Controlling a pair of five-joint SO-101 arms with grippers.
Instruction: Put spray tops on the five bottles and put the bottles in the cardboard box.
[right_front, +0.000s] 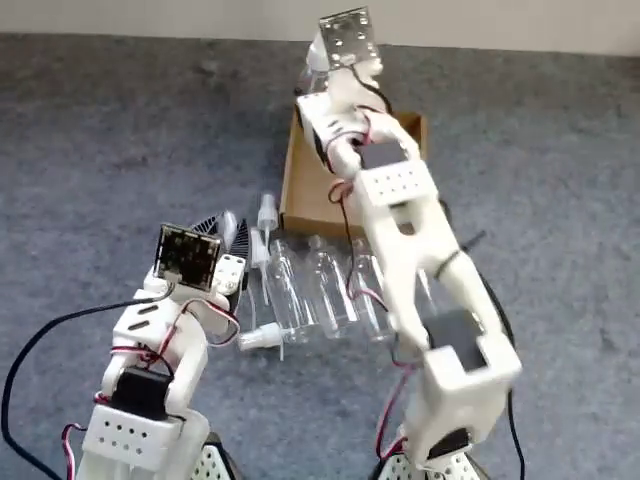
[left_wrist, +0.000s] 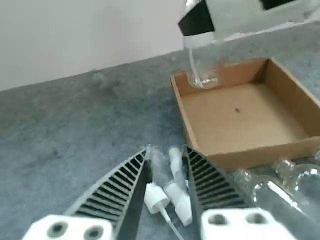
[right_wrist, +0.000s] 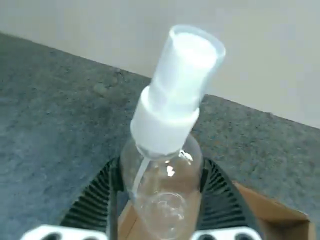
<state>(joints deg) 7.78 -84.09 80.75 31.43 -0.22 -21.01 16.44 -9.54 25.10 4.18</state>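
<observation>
Grey carpet (right_front: 120, 130) covers the bench, and one cardboard box (right_front: 297, 195) stands on it. The right arm (right_front: 400, 220) reaches out over this box. Its jaws are closed on one clear bottle (right_wrist: 162, 197) which already wears a white spray top (right_wrist: 172, 100). This bottle hangs upright above a far corner of the box, with its bottom near the rim. Three more bottles (right_front: 330, 280) lie side by side on the carpet just in front of the box, and their necks are bare. Whether a further one is hidden under the right arm, I cannot tell. The left arm (right_front: 150, 340) is low beside them, with its jaws nearly shut and perhaps holding something. Two loose spray tops (left_wrist: 155, 197) lie on the carpet just ahead of these jaws. A third loose top (right_front: 262, 340) lies by the bottoms of the lying bottles, close to the left arm.
</observation>
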